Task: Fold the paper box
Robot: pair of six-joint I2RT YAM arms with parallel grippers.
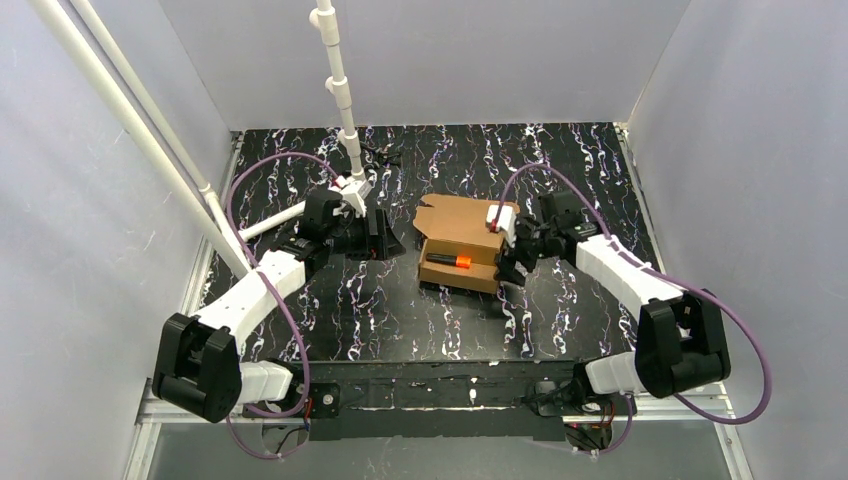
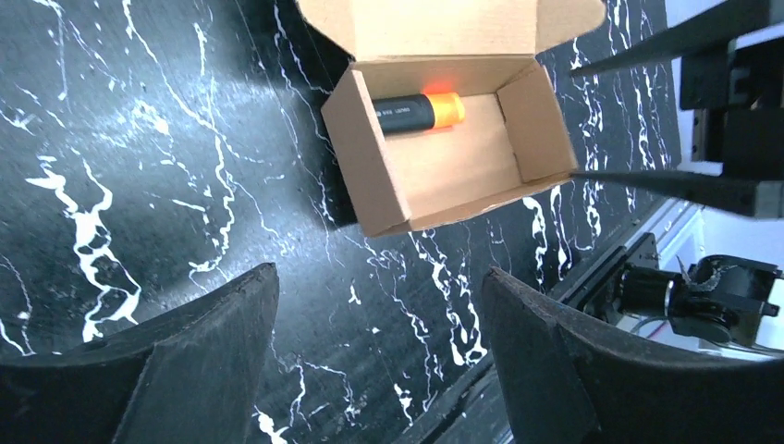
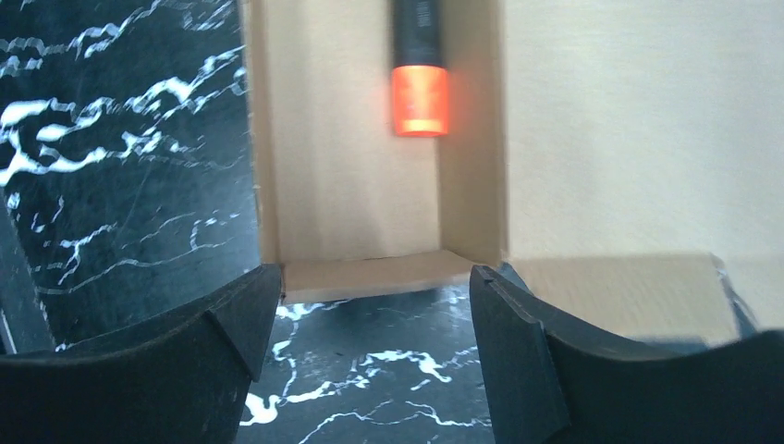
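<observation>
Wide open, the left claw [image 1: 392, 243] sits left of centre in the top view, well above the black marbled table [image 1: 380, 320] with nothing between its jaws. It is well apart from the paper box [image 1: 455, 222], which stands just right of centre. The box is folded up into a small tray, with its lid flap laid back toward the upper edge of the frame. A black-and-orange marker [image 1: 449, 260] lies inside it. The right claw [image 1: 508, 248] is at the box's right end, its jaws spread across that end. A white pipe [image 1: 340, 90] comes down from the top of the frame to the left arm.

In the left wrist view, the left claw [image 2: 379, 277] shows two dark fingers [image 2: 213, 361] at the bottom corners, set far apart with only bare table between them. The paper box [image 2: 444, 166] is in the upper middle, tilted in the frame and open at the top, with its lid flap running off the upper edge. The marker [image 2: 421, 111] rests against the box's far inner wall. Two thin dark fingers of the right claw [image 2: 575, 120] come in from the right edge to the box's right end.

In the right wrist view, the right claw [image 3: 374, 277] is also spread wide and grips nothing. The near end wall of the paper box [image 3: 351, 185] lies across the gap, just ahead of the fingertips [image 3: 250, 305]. The marker [image 3: 418, 83] lies in the upper middle with its orange cap toward the camera. The pale lid flap fills the right of the frame.
</observation>
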